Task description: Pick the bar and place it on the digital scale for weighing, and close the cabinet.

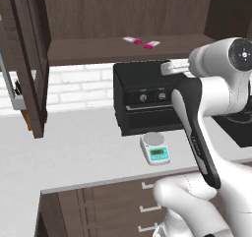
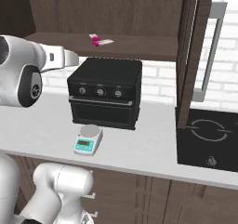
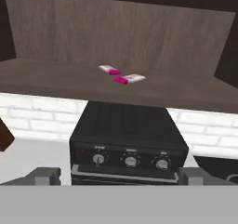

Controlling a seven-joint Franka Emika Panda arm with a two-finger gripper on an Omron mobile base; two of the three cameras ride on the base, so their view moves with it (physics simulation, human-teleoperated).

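Two small wrapped bars lie on the lower shelf of the open cabinet. The nearer, more magenta one is the bar. A paler look-alike lies just behind it to the left. The digital scale sits on the counter in front of the oven, and its silver plate is bare. My gripper hangs open in front of the oven, below and short of the shelf, with nothing between its fingertips. Both cabinet doors stand swung out.
A black toaster oven stands under the shelf, right behind the scale. A black cooktop lies on the counter to the right. Brown drawers run below the counter's front edge. The open doors jut out at both sides.
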